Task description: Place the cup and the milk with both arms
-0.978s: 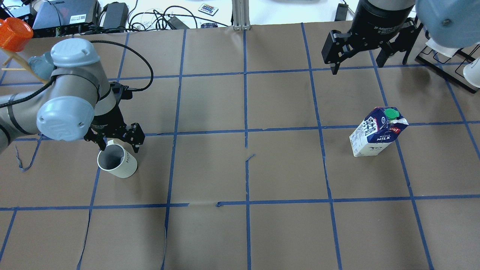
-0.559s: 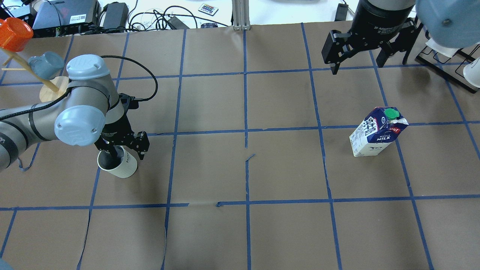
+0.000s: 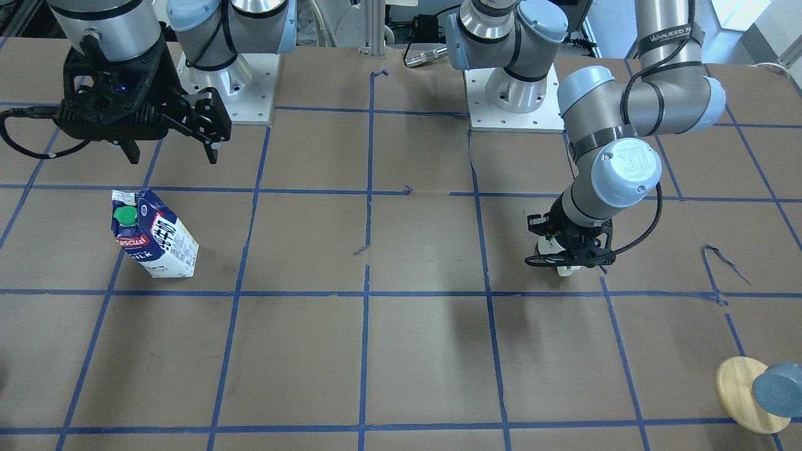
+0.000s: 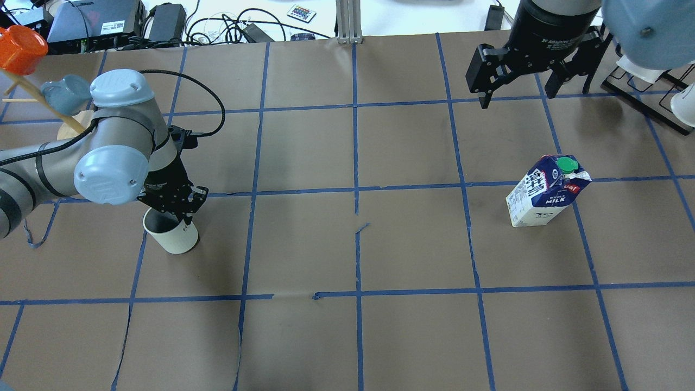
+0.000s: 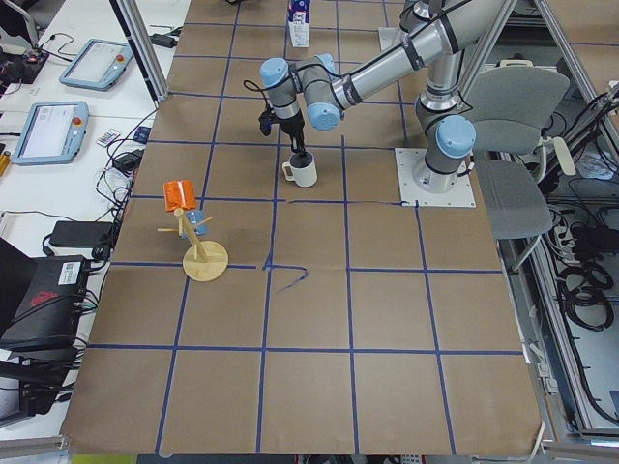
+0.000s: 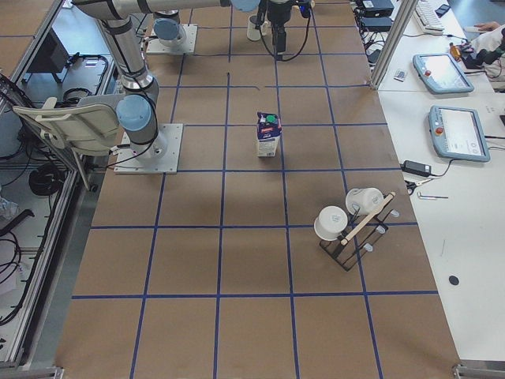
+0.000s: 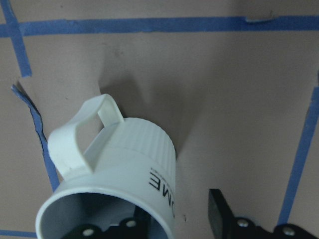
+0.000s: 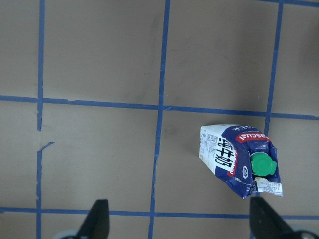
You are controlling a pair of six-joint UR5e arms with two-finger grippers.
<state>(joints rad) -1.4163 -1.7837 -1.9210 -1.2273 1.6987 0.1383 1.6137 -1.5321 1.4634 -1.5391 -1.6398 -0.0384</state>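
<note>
The cream-white cup (image 4: 176,243) stands upright at the table's left and also shows in the front view (image 3: 567,270). My left gripper (image 4: 176,212) is down on its rim. In the left wrist view one finger is inside the cup (image 7: 134,159) and the other outside by the lettering, with a gap to the wall, but my left gripper (image 7: 172,224) is closing and nearly shut. The milk (image 4: 545,198) stands at the right, green cap up. My right gripper (image 4: 535,96) hangs open and empty above the table, beyond the milk (image 8: 239,157).
A wooden mug tree (image 4: 70,127) with an orange cup (image 4: 21,49) and a blue cup (image 4: 65,93) stands at the far left. A black rack (image 6: 351,225) with white cups stands at the far right. Cables and electronics lie past the far edge.
My left gripper has come over the cup from behind its rim and dropped, one finger now inside. Its jaws look narrower. The right arm and the milk have not moved.
</note>
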